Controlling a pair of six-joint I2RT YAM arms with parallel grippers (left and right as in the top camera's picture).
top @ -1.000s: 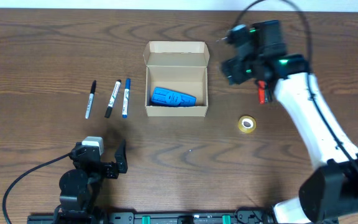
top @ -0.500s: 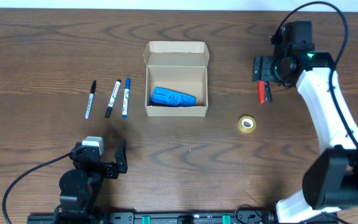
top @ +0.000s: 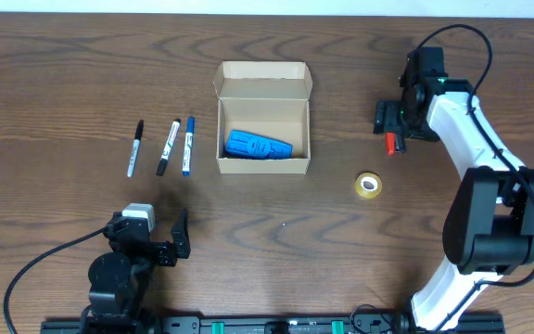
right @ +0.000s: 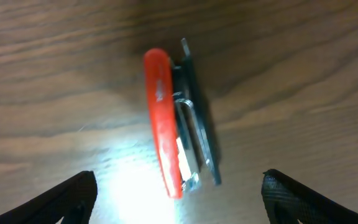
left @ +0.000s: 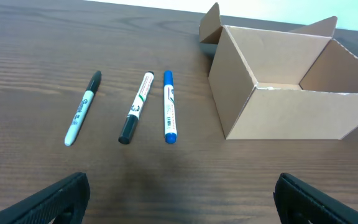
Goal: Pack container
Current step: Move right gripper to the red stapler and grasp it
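The container (top: 263,166) is an open tan cardboard box at centre table, lid flap folded back, with a blue object (top: 258,146) lying inside. The left wrist view shows the container (left: 291,115) from the side. To its right a red stapler (top: 392,142) lies on the wood. My right gripper (top: 395,121) hovers just over the stapler (right: 166,118), and its jaws (right: 179,198) stand wide open on either side of it without touching. My left gripper (top: 180,236) is raised at the front left, open (left: 182,194) and holding nothing.
Left of the box, three markers lie side by side: black-capped (top: 134,147), green-banded (top: 168,147) and blue (top: 188,146). They also show as the black-capped marker (left: 82,109), the green-banded one (left: 135,107) and the blue one (left: 169,106). A yellow tape roll (top: 368,185) sits front right.
My right arm has swung right, away from the box, and come down over the red stapler, its jaws spreading wider. The left arm has not moved.
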